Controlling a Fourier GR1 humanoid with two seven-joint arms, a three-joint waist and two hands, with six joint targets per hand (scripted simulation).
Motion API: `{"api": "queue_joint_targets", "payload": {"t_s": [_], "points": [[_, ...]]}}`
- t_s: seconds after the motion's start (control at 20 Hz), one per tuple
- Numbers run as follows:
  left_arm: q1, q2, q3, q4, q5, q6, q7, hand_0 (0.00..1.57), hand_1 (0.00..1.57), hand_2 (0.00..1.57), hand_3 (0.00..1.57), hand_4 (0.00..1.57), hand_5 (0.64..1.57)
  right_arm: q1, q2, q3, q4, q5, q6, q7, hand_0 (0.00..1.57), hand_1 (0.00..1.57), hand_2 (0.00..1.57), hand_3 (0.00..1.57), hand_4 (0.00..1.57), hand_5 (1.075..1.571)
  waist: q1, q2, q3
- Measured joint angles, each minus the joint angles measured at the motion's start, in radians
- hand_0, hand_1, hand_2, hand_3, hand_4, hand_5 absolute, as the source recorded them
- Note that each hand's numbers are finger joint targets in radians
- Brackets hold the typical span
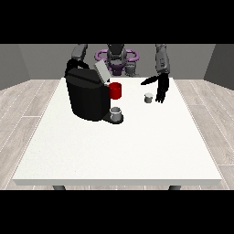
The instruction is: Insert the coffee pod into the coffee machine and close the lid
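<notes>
A black coffee machine [86, 97] stands on the left half of the white table [119, 151], its grey lid [101, 71] tilted up and open. A small grey cup [116, 113] sits on the machine's front tray. The little grey coffee pod [148, 97] rests on the table to the machine's right. The hand at the view's right [161, 88] hangs just right of the pod, fingers straight and pointing down, thumb stretched out to the left, holding nothing. The hand at the view's left is partly hidden behind the machine; its upper part shows above it.
The machine's red pod holder sticks out from its side, above the cup. The table's front edge runs near the view's bottom, with wooden floor on both sides.
</notes>
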Motion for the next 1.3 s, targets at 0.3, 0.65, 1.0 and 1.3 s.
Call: {"api": "queue_joint_targets", "payload": {"t_s": [0.3,0.65,1.0,1.3], "points": [[-0.036,0.004,-0.005,0.091,-0.062,0.031,-0.003,0.70,0.70,0.78,0.49,0.00,1.571,-0.023,-0.007,-0.004,0.036,0.008,-0.003,0.007,0.00,0.00,0.00,0.00,0.39,1.571,-0.004,0.001,-0.0001],[-0.060,0.050,-0.028,0.181,-0.156,0.061,-0.060,0.61,0.61,0.75,0.48,0.00,1.571,-0.028,-0.011,-0.004,0.038,-0.005,0.012,0.007,0.00,0.00,0.00,0.00,0.48,1.571,-0.026,0.019,-0.0004],[-0.099,0.035,-0.038,0.233,-0.232,0.152,-0.095,0.77,0.77,0.92,0.69,0.35,1.571,-0.035,0.001,0.004,0.049,0.000,-0.003,0.000,0.00,0.00,0.00,0.00,0.51,1.571,-0.030,0.021,-0.0001],[-0.118,0.021,-0.036,0.274,-0.281,0.231,-0.129,0.99,0.99,1.09,0.87,0.29,1.571,-0.041,0.003,-0.004,0.059,-0.013,-0.008,-0.011,0.00,0.00,0.00,0.00,0.51,1.571,-0.032,0.024,0.0003]]}}
